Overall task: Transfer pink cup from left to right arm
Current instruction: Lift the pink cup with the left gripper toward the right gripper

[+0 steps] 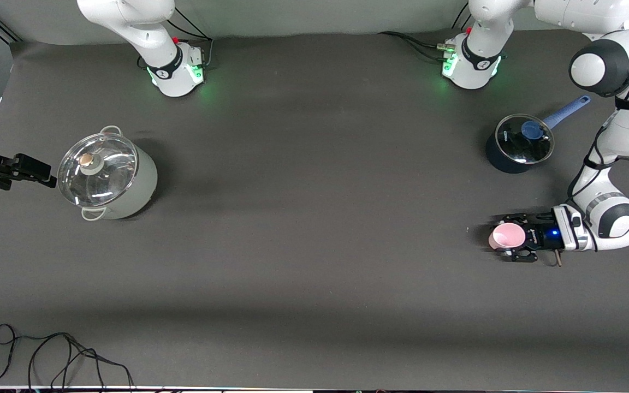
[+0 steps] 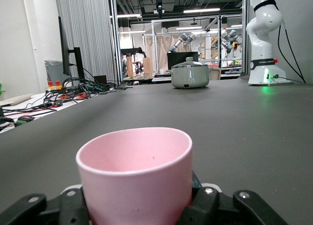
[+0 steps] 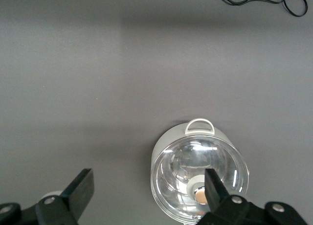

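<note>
The pink cup (image 1: 507, 236) stands upright, mouth up, low at the table near the left arm's end, nearer to the front camera than the dark saucepan. My left gripper (image 1: 512, 238) lies level with the table and is shut on the cup, one finger on each side. In the left wrist view the cup (image 2: 137, 181) fills the space between the jaws of the left gripper (image 2: 142, 208). My right gripper (image 1: 41, 172) is open and empty, up in the air at the right arm's end beside the grey pot. In the right wrist view its fingers (image 3: 80, 186) spread wide around the gripper's middle (image 3: 146, 188).
A grey pot with a glass lid (image 1: 107, 174) stands at the right arm's end; it also shows in the right wrist view (image 3: 198, 178) and the left wrist view (image 2: 190, 76). A dark saucepan with a blue handle (image 1: 519, 143) stands near the left arm. A black cable (image 1: 63, 355) lies by the front edge.
</note>
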Motion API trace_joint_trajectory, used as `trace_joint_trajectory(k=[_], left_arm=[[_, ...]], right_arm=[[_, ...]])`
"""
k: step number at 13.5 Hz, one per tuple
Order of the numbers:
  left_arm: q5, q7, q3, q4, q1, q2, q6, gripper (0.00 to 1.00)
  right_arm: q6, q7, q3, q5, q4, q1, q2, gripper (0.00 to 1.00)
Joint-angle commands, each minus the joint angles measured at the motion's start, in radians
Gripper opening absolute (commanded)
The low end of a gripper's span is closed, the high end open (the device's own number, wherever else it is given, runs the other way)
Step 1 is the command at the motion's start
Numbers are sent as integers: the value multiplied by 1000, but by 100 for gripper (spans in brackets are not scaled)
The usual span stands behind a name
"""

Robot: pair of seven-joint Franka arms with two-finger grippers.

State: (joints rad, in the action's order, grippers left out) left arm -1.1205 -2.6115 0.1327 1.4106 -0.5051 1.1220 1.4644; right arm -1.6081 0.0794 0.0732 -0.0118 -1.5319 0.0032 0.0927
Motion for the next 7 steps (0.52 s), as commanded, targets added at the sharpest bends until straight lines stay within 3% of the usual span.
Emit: trace_joint_trajectory(k=[1, 3, 7], left_arm=[[-13, 13, 21, -15, 49, -1, 7, 0], [-16, 10, 89, -15, 60, -1, 26, 0], [-118, 7, 215, -15, 155, -4, 204, 0]], right_arm=[[-10, 5, 0, 0, -7, 3, -4, 100], [-12, 7, 0, 0, -7, 3, -4, 100], [-13, -15, 0, -2, -7, 3, -4, 100]])
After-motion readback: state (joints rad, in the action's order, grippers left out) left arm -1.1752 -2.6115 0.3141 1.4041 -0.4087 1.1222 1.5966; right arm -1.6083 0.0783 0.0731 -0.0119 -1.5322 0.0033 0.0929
